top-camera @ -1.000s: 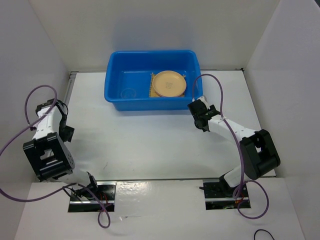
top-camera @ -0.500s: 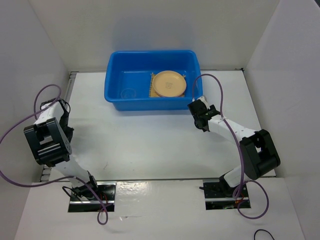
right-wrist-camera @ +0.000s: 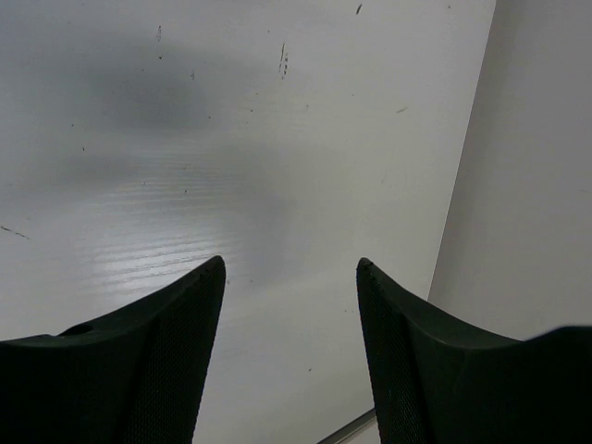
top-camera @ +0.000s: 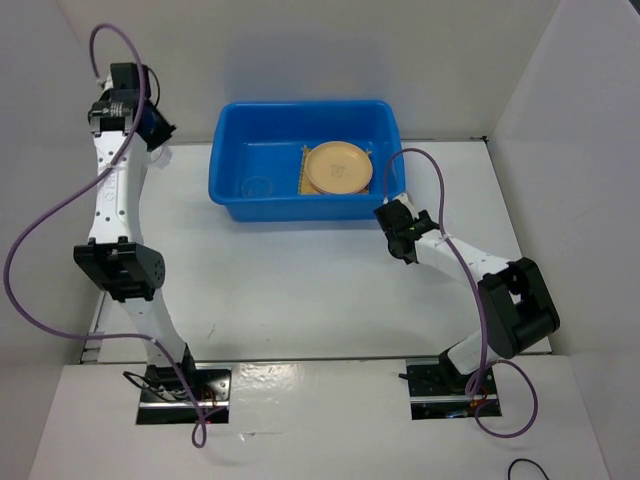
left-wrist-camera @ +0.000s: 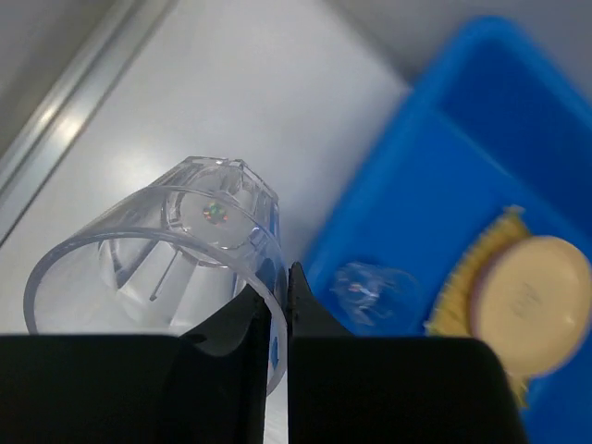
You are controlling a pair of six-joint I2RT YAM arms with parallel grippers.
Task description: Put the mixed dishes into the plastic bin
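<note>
Upper left: left end effector [left-wrist-camera: 280, 282] clamps the wall of one clear plastic cup [left-wrist-camera: 176, 250], beside the blue plastic bin [top-camera: 290, 208]. The bin holds a second cup [top-camera: 257, 186], tan-orange plate [top-camera: 338, 168] and bamboo mat [top-camera: 303, 172]. Centre right: right end effector [right-wrist-camera: 289, 268] stands partly open and empty over the tabletop [top-camera: 300, 280].

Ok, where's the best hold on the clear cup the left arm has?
Its thin rim wall, coming in from the open mouth, one finger inside and one outside, as the left gripper pinches the clear cup; the tapered, faceted body would likely slip.
</note>
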